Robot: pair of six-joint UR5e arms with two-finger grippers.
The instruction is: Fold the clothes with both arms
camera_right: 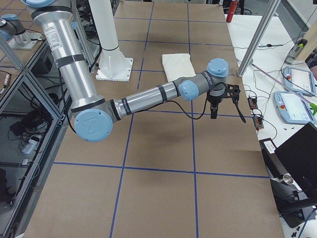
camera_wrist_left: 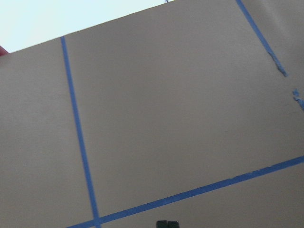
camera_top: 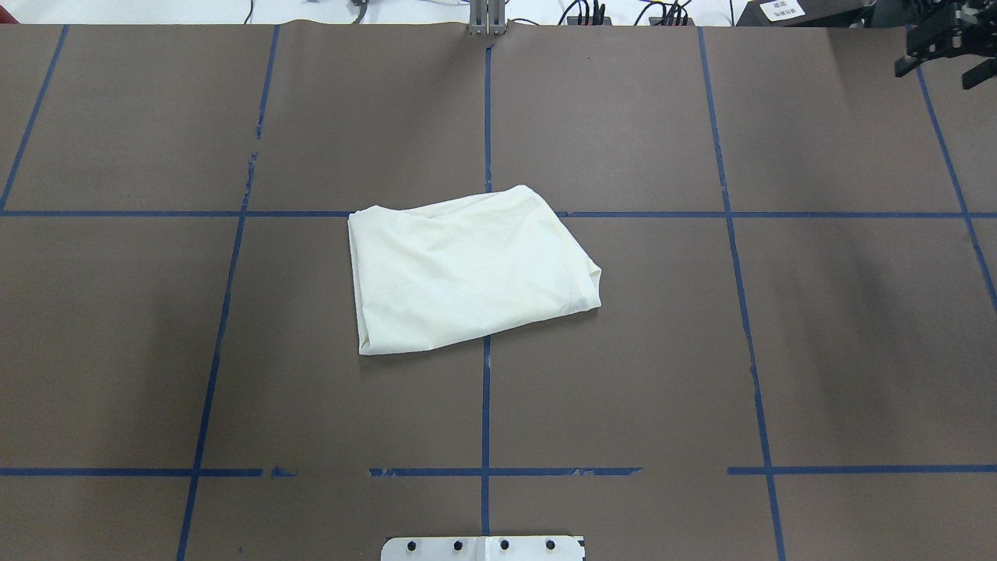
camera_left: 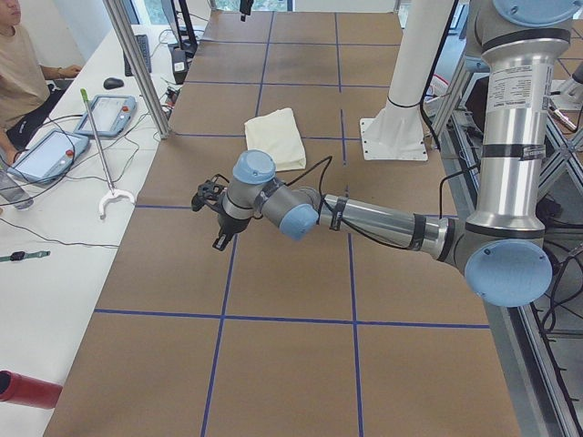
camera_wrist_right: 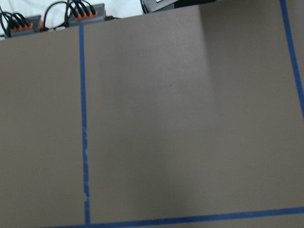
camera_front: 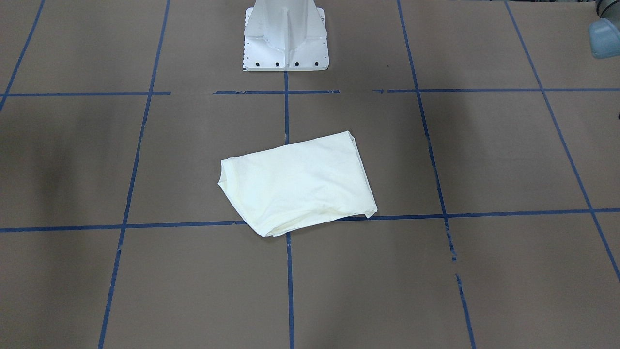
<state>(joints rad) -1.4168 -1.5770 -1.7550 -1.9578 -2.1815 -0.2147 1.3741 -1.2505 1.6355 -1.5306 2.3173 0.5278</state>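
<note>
The left arm (camera_left: 383, 218) is raised over the brown paper-covered table (camera_top: 818, 351), well away from the garment. The left gripper (camera_left: 209, 223) shows only in the side view, with its fingers together. A white sticker (camera_left: 521, 86) on the arm's upright tube carries print too small to read.

At the table's middle lies the folded cream T-shirt (camera_top: 467, 269), a rough rectangle with plain cloth facing up. It covers a crossing of the blue tape lines (camera_top: 748, 335), in line with the white pedestal base (camera_top: 483, 548). Its long axis runs across the table from the robot's left to its right, with the right end angled slightly away from the robot. A stitched band edges that right end.

Far right, at the table's far corner, the right gripper (camera_top: 944, 56) hangs above the paper with its two black fingers spread apart, holding nothing. A white label (camera_top: 783, 9) beyond the table edge is unreadable.
</note>
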